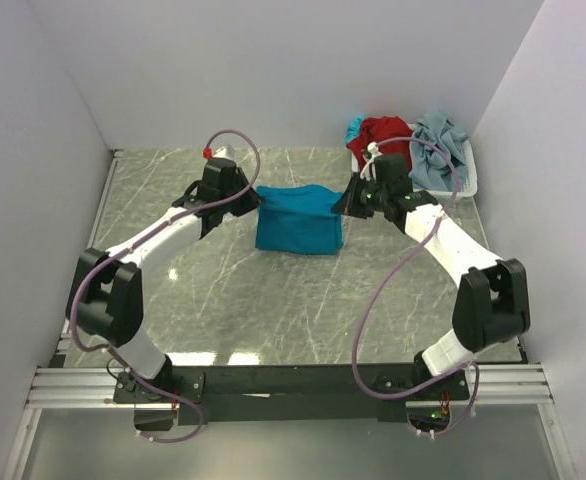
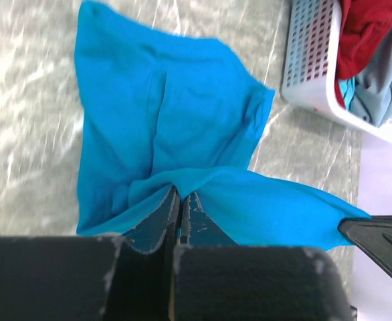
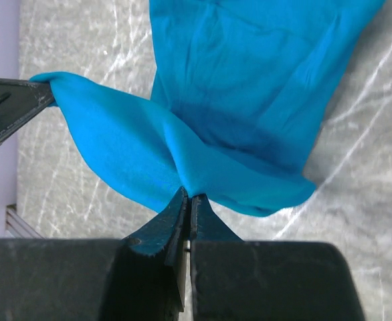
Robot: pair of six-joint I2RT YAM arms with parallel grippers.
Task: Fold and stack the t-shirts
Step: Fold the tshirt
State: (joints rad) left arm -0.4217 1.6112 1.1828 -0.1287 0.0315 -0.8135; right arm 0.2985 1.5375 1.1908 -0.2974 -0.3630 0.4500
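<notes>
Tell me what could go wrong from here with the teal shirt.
1. The left gripper and right gripper each pinch only a small bit of the teal shirt, which could slip free.
2. The cloth sags and wrinkles between them, so the fold may land crooked.
3. The right arm sits close to the white basket and might nudge it.

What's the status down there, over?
Left gripper and right gripper both shut on the teal shirt, stretched between them. Red shirt and grey shirt in the basket. Nothing in the way.
</notes>
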